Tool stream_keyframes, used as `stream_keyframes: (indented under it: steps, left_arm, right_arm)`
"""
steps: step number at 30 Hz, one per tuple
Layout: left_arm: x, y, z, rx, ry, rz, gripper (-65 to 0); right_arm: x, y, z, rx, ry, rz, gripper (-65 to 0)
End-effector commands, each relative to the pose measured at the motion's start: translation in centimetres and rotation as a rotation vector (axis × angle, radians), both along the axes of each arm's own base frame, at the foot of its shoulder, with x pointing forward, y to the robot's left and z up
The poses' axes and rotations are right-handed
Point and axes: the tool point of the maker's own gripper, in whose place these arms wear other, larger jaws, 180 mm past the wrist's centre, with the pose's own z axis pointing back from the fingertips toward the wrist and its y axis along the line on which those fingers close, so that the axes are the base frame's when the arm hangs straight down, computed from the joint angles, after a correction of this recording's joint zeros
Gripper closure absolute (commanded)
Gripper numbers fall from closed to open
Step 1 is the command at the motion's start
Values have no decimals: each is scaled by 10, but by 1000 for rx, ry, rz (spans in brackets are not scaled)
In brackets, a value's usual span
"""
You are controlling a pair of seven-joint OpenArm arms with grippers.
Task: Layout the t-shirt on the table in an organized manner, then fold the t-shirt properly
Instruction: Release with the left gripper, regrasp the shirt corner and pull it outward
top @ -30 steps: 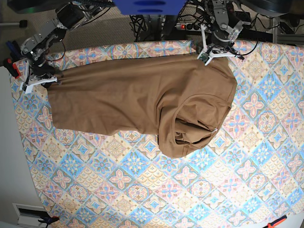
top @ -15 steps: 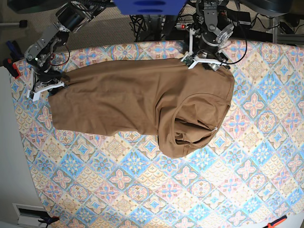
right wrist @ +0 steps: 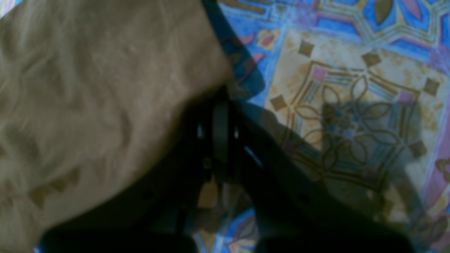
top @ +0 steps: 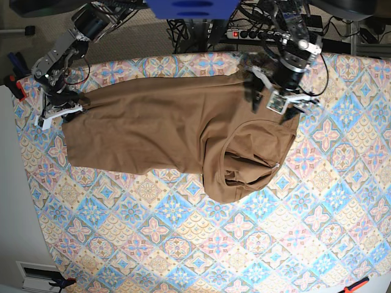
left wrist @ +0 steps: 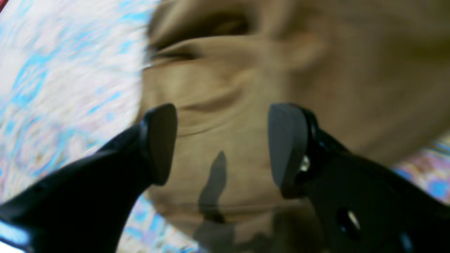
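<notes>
We find the t-shirt (top: 177, 128) lying on the worktop (top: 183, 244) toward its far edge, spread wide across the patterned cloth. Its body is mostly flat on the base view's left. On that view's right the fabric is folded over itself into a rumpled pocket, with a small white tag (top: 276, 166) at the fold's edge. The left tool (top: 278, 91) hangs over the shirt's far right part. In the left wrist view its two dark fingers (left wrist: 160, 144) stand well apart with wrinkled tan fabric visible between them, and nothing is held. The right tool (top: 58, 110) sits at the shirt's far left corner. In the right wrist view its fingers are pressed together at the fabric's edge (right wrist: 211, 88), clamped on the shirt.
</notes>
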Motion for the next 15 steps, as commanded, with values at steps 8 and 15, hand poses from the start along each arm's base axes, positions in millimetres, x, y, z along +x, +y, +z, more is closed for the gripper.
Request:
stream_keyframes:
  steps: [8, 15]
  left_arm:
    - [26, 75, 6, 84, 137, 132, -404]
    - [25, 122, -5, 138, 326, 150, -447]
  right_arm:
    - [7, -5, 10, -18, -32, 1, 0]
    - [6, -5, 9, -17, -29, 1, 0]
